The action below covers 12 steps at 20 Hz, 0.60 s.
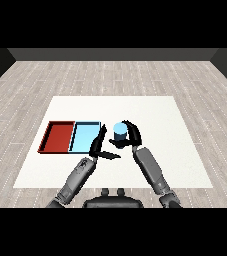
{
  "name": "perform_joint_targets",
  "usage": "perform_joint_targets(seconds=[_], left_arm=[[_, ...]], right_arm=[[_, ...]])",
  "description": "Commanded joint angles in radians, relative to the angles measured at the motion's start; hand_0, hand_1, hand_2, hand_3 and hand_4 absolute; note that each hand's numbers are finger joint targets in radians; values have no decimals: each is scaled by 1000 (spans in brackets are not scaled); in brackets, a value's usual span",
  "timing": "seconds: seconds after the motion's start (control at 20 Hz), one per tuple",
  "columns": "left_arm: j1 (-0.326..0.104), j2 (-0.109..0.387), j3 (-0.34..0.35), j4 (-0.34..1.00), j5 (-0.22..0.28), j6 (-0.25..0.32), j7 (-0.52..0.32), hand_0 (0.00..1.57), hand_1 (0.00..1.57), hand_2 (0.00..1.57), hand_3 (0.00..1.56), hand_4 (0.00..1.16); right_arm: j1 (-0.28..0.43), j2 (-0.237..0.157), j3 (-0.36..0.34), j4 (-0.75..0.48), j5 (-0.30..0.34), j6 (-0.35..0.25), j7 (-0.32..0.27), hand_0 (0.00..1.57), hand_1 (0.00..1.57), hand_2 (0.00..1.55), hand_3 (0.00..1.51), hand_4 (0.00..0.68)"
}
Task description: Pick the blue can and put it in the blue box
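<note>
The table [150, 165] bore the red tray [49, 139] and blue tray [77, 140] side by side. The right hand [131, 134] curled round the can [119, 131], just right of the blue tray; the left hand [99, 145] lay flat, fingers straight. Grasping seemed done; carrying and placing remained.

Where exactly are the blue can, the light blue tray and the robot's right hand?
blue can [119, 131]: head view, on its side wall.
light blue tray [85, 137]: head view, on its bare floor.
right hand [132, 134]: head view, on fingers curled round the can.
</note>
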Motion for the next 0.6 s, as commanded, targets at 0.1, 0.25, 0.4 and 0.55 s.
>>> perform_joint_targets(seconds=[0.1,0.25,0.4,0.55], left_arm=[[-71,0,-77,123,94,48,-73,0,0,0,0,0],[-93,0,-81,119,124,75,-29,0,0,0,0,0],[-141,0,-136,189,182,124,-88,0,0,0,0,0],[-123,0,-142,129,158,122,-36,0,0,0,0,0]], right_arm=[[-37,1,60,54,-63,-33,-44,1443,1443,1466,1364,552],[-72,1,3,44,-38,23,4,1438,1438,1464,1373,564],[47,1,46,5,-30,30,-61,1435,1435,1463,1375,550],[-17,1,98,42,-40,-47,-62,1437,1437,1461,1374,561]])
